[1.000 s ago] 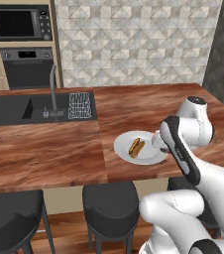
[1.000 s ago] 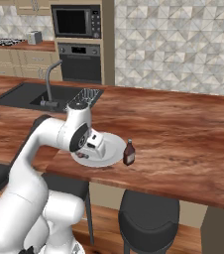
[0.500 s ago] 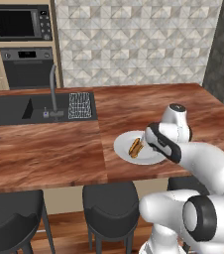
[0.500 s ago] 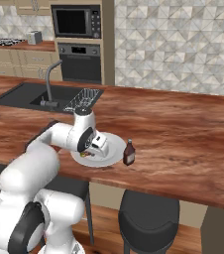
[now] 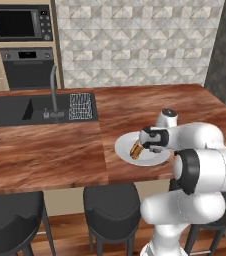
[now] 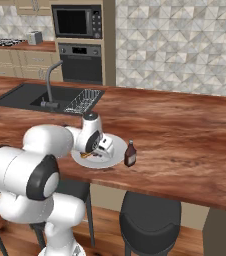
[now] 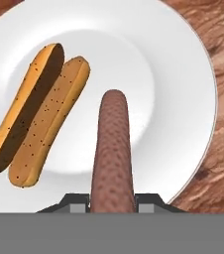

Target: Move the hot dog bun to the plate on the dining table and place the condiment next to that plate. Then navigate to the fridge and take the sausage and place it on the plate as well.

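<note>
Holding the sausage lengthwise between narrow jaws, hanging over the plate just beside the bun, which is lying split open on the plate's left half. Hovering with the gripper low above the plate near the counter edge; condiment standing just beside the plate rim. Judging this as the last step, releasing. Risking a roll: opening with the sausage not yet resting could be sending it off the rim onto the wood or against the bun. Also risking a nudge of the condiment while swinging away
</note>
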